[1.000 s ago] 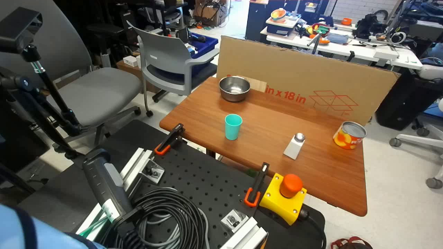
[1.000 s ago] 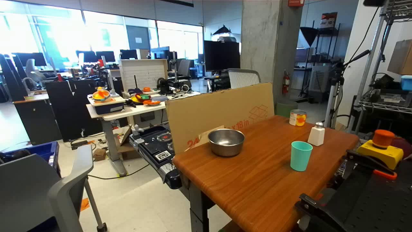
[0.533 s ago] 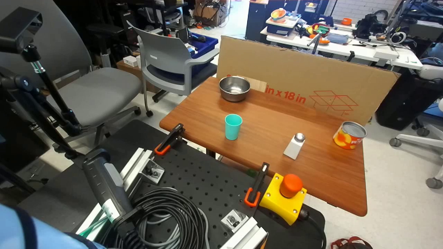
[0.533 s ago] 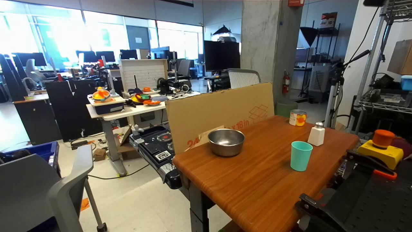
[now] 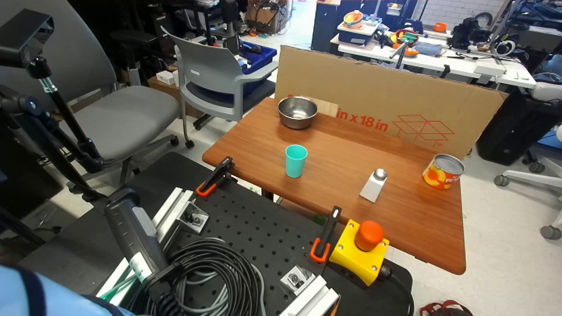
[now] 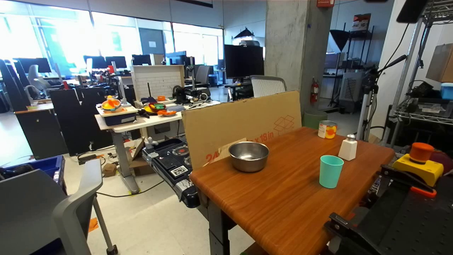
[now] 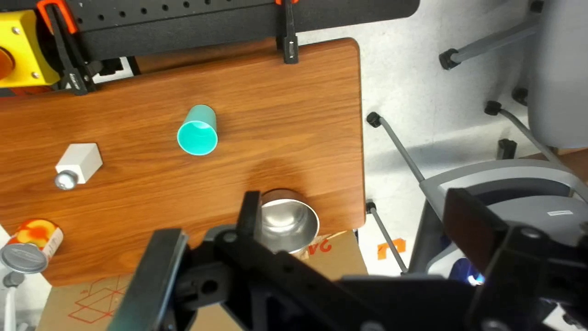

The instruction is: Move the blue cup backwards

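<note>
The blue cup, a small teal tapered cup, stands upright on the wooden table in both exterior views. In the wrist view the cup is left of centre, in the upper half. My gripper is open in the wrist view, its fingers wide apart with nothing between them. It is high above the table and apart from the cup. A dark shape shows at the top right edge of an exterior view; the gripper is out of that frame.
A metal bowl stands by the cardboard sheet at the table's far edge. A white shaker and a peach can stand on the table. Clamps and a yellow stop button box line the near edge.
The dark shape at the top right of an exterior view has come lower, and a second dark part now shows beside it. The cup and other table objects have not moved.
</note>
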Tool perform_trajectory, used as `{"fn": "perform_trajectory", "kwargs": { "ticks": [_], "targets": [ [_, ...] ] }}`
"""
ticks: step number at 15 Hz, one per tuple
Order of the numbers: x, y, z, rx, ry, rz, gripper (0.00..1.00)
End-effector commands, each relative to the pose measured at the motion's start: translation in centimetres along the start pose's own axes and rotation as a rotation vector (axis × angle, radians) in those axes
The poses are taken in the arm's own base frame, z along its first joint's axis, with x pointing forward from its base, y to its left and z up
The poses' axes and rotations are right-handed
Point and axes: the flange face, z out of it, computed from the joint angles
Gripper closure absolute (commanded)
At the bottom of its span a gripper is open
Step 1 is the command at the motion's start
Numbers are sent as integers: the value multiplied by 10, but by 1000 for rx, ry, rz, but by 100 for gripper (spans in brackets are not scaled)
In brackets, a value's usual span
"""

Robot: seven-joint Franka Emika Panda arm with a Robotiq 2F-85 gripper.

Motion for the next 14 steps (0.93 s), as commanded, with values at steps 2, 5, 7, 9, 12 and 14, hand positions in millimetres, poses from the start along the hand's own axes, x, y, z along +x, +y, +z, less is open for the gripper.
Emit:
{"fn": "perform_trajectory", "kwargs": {
  "ticks": [2,5,7,9,12,14],
  "targets": [
    [31,28,43,-69,-77,34,0],
    [45,46,80,-79,-88,39,0],
    [53,54,104,-74,-76,29,0],
    [57,60,127,-68,-76,19,0],
    [63,66,161,-62,-109,26,0],
    [67,71,181,-62,-147,34,0]
  ]
}}
